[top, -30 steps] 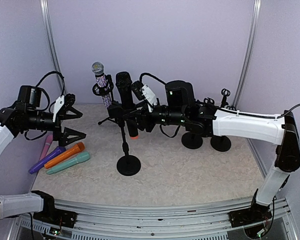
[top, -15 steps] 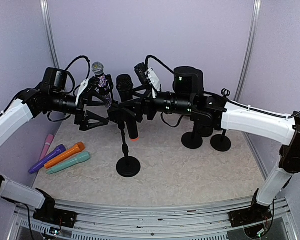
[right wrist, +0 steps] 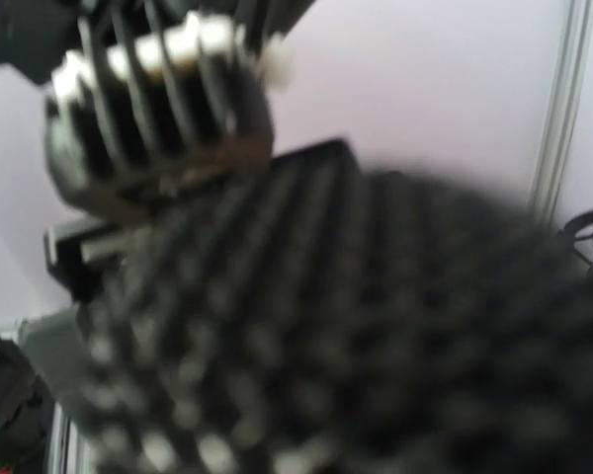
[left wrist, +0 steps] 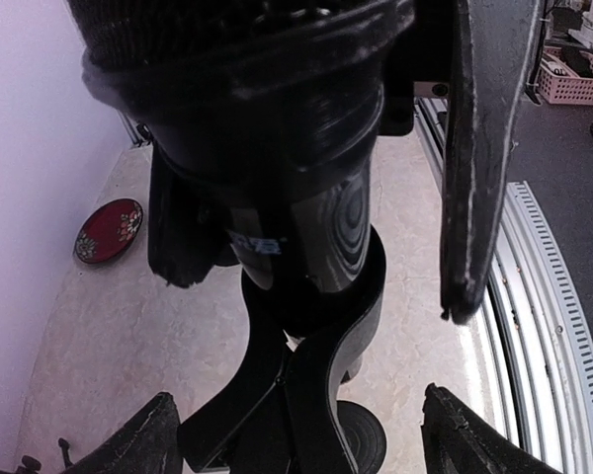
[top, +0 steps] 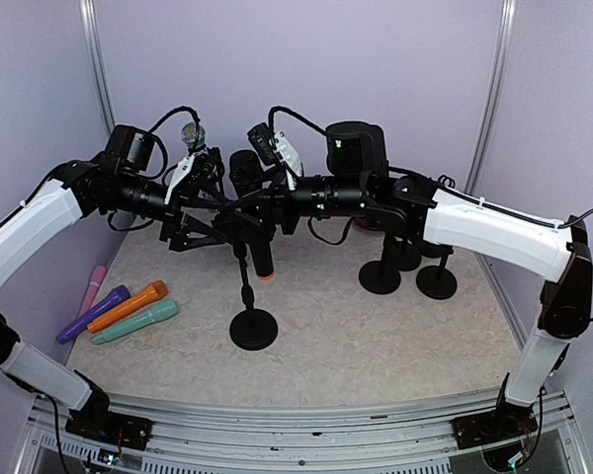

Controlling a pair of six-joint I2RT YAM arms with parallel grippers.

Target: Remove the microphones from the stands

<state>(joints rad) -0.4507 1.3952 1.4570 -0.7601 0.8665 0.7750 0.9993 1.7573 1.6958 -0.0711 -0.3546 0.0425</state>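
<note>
Microphone point(top: 247, 170), black with a mesh head and a reddish bottom end, sits upright in the clip point(left wrist: 326, 336) of a black stand point(top: 254, 326) near the middle of the worktop point(top: 376, 346). The worktop is a pale, marbled beige sheet with a metal rail point(top: 306, 434) along its near edge. Lavender walls point(top: 306, 69) close it in on three sides, with metal posts point(top: 494, 89) at the back corners.

To the left, four microphones lie together: pink point(top: 89, 286), purple point(top: 94, 314), orange point(top: 128, 306) and teal point(top: 135, 322). Behind the black one, a silver-headed microphone point(top: 193, 133) stands on its own small stand. Four more round stand bases point(top: 381, 276) sit on the right, partly behind the right arm. The left wrist view also shows a red plate point(left wrist: 109, 229) on the worktop by the wall.

Both arms crowd in on the stand from opposite sides. The left end effector point(left wrist: 314, 294) straddles the clip just below the microphone body. Its fingers point(left wrist: 484, 158) are apart, with a gap showing beside the clip. The right end effector point(top: 255, 205) reaches in at the head. Its wrist view is blurred and filled by the mesh, so whether its fingers are apart or clamped cannot be told.
</note>
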